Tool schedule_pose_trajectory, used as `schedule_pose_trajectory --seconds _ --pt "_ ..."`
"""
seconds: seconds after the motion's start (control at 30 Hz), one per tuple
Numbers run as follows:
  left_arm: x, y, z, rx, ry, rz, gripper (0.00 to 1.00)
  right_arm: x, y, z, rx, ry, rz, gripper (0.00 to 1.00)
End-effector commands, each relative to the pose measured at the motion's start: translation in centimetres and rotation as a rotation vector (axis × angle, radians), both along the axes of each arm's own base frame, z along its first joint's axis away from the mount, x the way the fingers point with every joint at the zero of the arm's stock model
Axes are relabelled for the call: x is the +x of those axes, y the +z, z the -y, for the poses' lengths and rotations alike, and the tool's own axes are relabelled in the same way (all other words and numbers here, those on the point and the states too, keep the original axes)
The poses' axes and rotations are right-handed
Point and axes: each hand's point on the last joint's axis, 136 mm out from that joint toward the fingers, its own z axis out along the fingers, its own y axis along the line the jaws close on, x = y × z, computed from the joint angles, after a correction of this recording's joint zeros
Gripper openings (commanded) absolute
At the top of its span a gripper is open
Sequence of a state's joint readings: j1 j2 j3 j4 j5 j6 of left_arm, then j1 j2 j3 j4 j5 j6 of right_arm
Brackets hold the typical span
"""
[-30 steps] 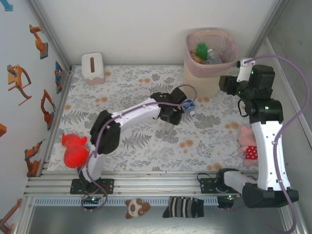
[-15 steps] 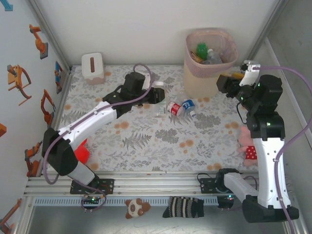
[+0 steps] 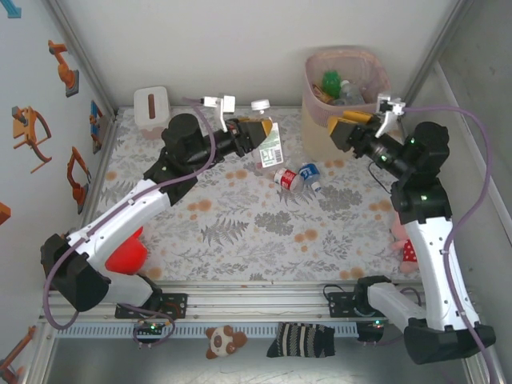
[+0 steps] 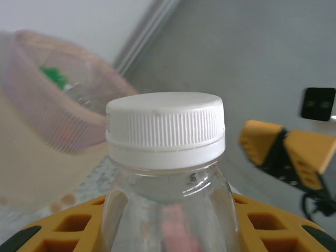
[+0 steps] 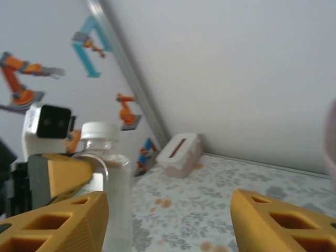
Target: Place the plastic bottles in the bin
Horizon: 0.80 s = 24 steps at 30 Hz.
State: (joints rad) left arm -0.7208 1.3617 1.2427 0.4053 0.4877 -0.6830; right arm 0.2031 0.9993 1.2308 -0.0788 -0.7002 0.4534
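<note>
White-capped clear bottle [image 3: 268, 144] in the air, two bottles [image 3: 288, 178] lying near beige bin [image 3: 320, 130] holding others

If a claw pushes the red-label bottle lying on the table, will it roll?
Probably: the red-label bottle lies on its round side, so it should roll. It is small, so likely light. It may bump the blue-label bottle close beside it.

Clear, seemingly plastic bottle [image 4: 168, 210]; ribbed cap [image 4: 165, 128].
</note>
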Motion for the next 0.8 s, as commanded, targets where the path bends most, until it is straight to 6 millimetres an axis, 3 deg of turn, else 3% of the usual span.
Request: schedule_pose_trajectory --seconds 0.0,0.17,0.5,0.77 --pt "-4.3 6.2 -1.4 -0.210 -0.143 0.192 0.42 -2.2 1.9 -2.8 0.036 0.142 0.108 0.65" --pt "-5.3 9.4 -3.3 -0.371 -0.128 0.280 0.42 -3.2 3.3 -5.1 0.186 0.202 0.166 0.71" --pt "-4.4 12.7 -6.2 -0.599 -0.018 0.345 0.41 -4.0 4.6 -8.9 0.345 0.314 0.201 0.75" --pt "-3.1 14.3 -7.0 -0.733 -0.046 0.346 0.40 -4.6 6.2 -11.7 0.385 0.396 0.231 0.65"
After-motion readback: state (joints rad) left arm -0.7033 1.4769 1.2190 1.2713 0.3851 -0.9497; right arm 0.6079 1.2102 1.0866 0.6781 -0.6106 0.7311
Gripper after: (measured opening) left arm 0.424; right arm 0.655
